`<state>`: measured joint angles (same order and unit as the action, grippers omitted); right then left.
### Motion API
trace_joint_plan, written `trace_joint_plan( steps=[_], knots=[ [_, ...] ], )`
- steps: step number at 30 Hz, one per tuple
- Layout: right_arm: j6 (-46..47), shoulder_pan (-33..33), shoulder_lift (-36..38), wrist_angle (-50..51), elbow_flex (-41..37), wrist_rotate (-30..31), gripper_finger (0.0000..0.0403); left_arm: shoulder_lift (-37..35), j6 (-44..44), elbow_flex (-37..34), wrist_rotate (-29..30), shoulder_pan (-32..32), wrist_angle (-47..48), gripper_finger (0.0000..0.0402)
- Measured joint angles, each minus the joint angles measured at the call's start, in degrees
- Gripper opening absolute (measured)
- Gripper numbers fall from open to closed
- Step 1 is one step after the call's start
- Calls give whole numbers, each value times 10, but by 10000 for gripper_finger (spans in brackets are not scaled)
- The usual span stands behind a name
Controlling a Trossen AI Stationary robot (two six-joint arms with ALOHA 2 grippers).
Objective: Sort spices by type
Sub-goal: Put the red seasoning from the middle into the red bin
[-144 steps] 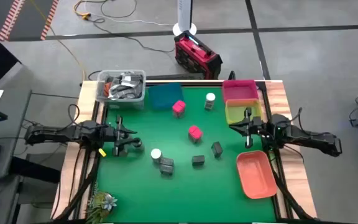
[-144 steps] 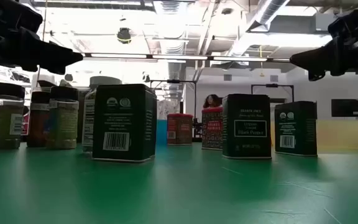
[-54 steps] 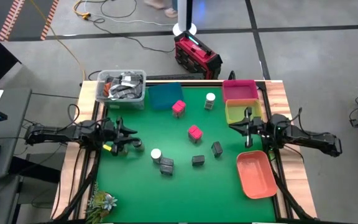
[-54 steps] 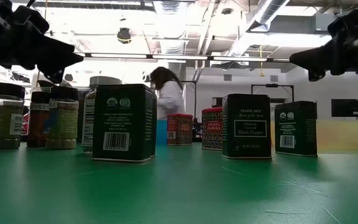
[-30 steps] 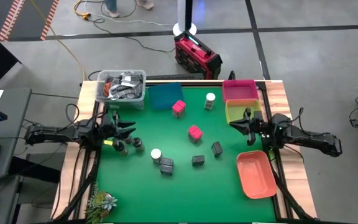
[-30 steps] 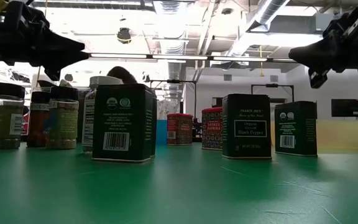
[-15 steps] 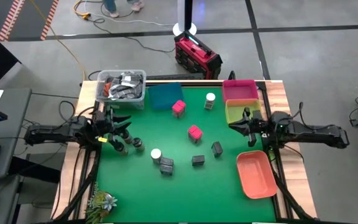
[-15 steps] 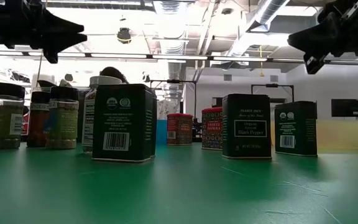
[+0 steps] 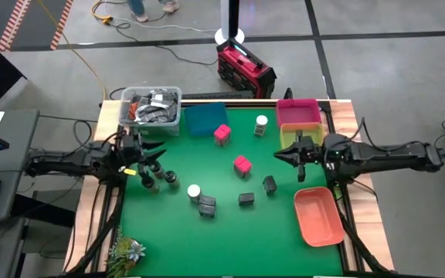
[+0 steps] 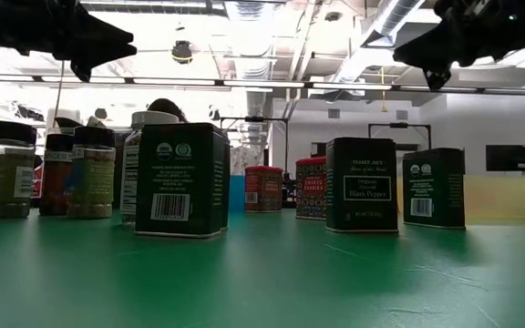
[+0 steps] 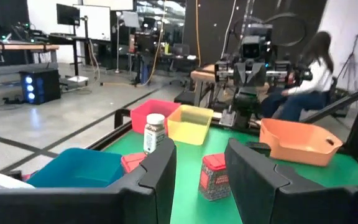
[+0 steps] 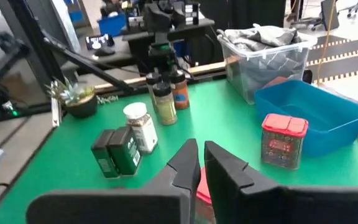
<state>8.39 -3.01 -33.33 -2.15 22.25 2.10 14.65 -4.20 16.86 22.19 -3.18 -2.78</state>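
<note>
Nothing looks sorted yet: the teal tray [image 9: 205,120], pink tray [image 9: 298,113], yellow tray [image 9: 293,139] and salmon tray [image 9: 318,216] all appear empty. The spices sit loose on the green tabletop [image 9: 215,232]: dark-lidded jars [image 9: 154,179] at the left edge, grey tins [image 9: 246,198], pink boxes [image 9: 241,164] and white-capped jars [image 9: 194,191] mid-table. The left gripper [image 9: 154,151] and right gripper [image 9: 278,157] hover with jaws part open (holding nothing).

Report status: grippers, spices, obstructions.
Left gripper part open, empty, above the dark-lidded jars. Right gripper part open, empty, beside the yellow tray. Spices unsorted on the mat. Nothing blocking.
</note>
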Motion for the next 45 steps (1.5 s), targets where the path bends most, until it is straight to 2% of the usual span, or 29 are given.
trace_joint_plan(
  steps=[6, 10, 16, 21, 24, 32, 37, 40, 42, 45],
  knots=[
    [-51, 0, -54, 0, 35, 43, 79, 46, 4, 32, 11, 0, 6, 129],
    [-59, 1, -83, -2, 61, 45, 108, 61, 21, 48, 11, -2, 9, 129],
    [-61, 17, -129, 0, 88, 60, 179, 86, 52, 58, 12, -5, 7, 135],
    [-79, 39, -173, 12, 116, 107, 246, 106, 69, 58, 12, -12, 8, 162],
    [-89, 49, -195, 48, 143, 121, 269, 114, 90, 58, 21, -12, -2, 178],
    [-122, 22, -262, 102, 192, 191, 276, 117, 134, 58, 72, -12, -32, 188],
    [-139, -23, -315, 95, 207, 190, 276, 117, 104, 58, 72, -12, -36, 188],
    [-144, -43, -358, 101, 221, 159, 276, 117, 85, 58, 72, -12, -29, 188],
    [-129, -50, -386, 112, 237, 132, 276, 117, 76, 58, 72, -12, -24, 188],
    [-94, -41, -428, 149, 269, 128, 276, 117, 71, 58, 72, -12, -21, 188]
  ],
)
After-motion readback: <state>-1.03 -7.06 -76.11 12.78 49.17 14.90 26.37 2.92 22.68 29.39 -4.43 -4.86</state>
